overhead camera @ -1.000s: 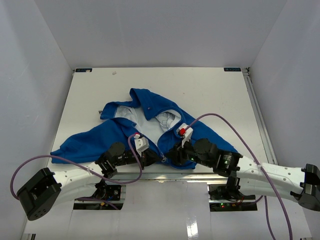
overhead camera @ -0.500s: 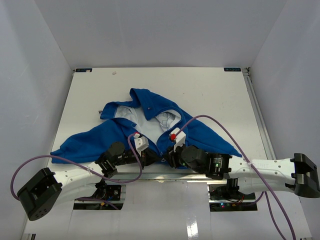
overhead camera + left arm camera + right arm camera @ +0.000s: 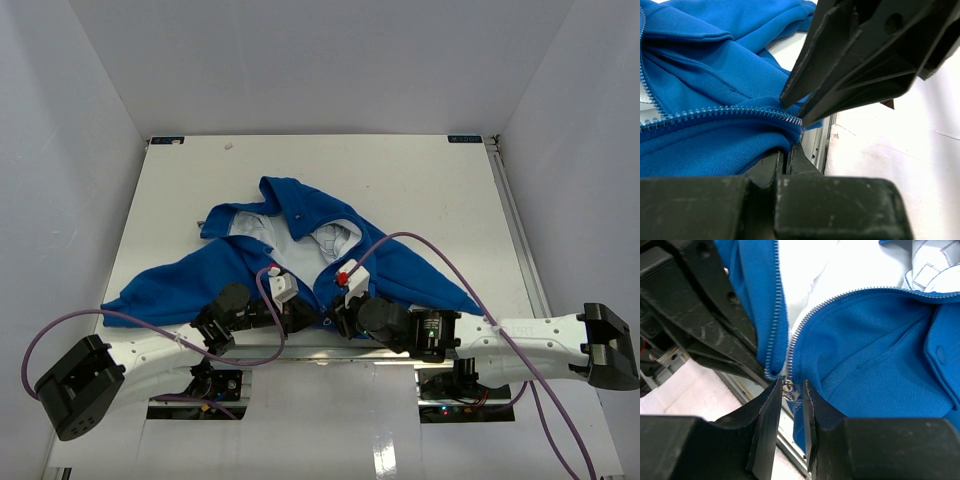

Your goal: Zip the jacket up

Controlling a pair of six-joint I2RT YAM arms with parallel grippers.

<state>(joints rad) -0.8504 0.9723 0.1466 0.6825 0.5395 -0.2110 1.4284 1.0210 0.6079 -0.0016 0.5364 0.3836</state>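
The bright-blue jacket (image 3: 300, 250) lies spread on the table with its front open and its pale lining showing. My left gripper (image 3: 303, 318) is shut on the jacket's bottom hem (image 3: 740, 145) just below the zipper teeth (image 3: 715, 114). My right gripper (image 3: 337, 318) sits right beside it at the near hem. In the right wrist view its fingertips (image 3: 771, 395) are closed to a narrow gap around the metal zipper slider (image 3: 788, 387), where the two light zipper strips (image 3: 782, 335) meet. The right gripper's fingers (image 3: 850, 65) reach into the upper right of the left wrist view.
The table's near edge with its metal rail (image 3: 822, 145) runs just below both grippers. A jacket sleeve (image 3: 160, 290) stretches to the left. White walls enclose the table (image 3: 420, 170). Purple cables (image 3: 440, 245) arc over both arms.
My right arm has moved slightly lower, keeping its gripper at the bottom of the zipper beside the left gripper. The left arm and jacket have stayed put.
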